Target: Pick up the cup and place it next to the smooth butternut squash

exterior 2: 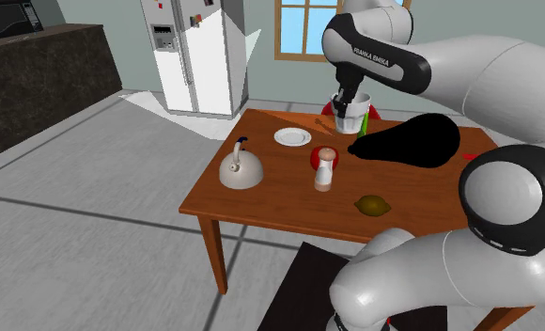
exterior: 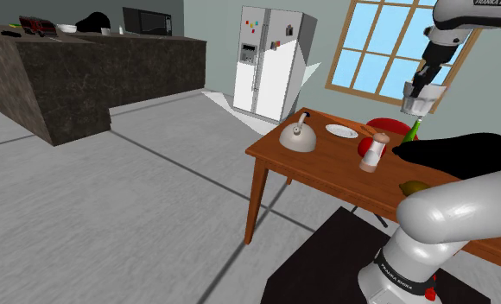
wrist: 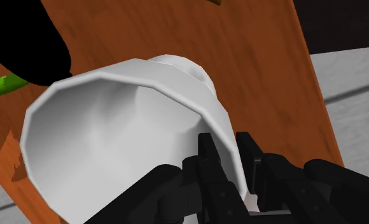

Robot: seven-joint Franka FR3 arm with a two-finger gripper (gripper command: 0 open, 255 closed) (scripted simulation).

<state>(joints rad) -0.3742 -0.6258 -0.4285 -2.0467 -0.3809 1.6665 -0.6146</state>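
Plain white flared cup (wrist: 113,140) aloft over the far side of the brown wooden table (exterior 2: 271,193), one wall of its rim pinched in the closed black pincer (wrist: 228,153), near the narrow end of the smooth black pear-shaped squash (exterior 2: 416,141). Thin one-sided hold: liable to swing or slip on a quick descent; liable too to knock the squash rolling if lowered without side clearance.
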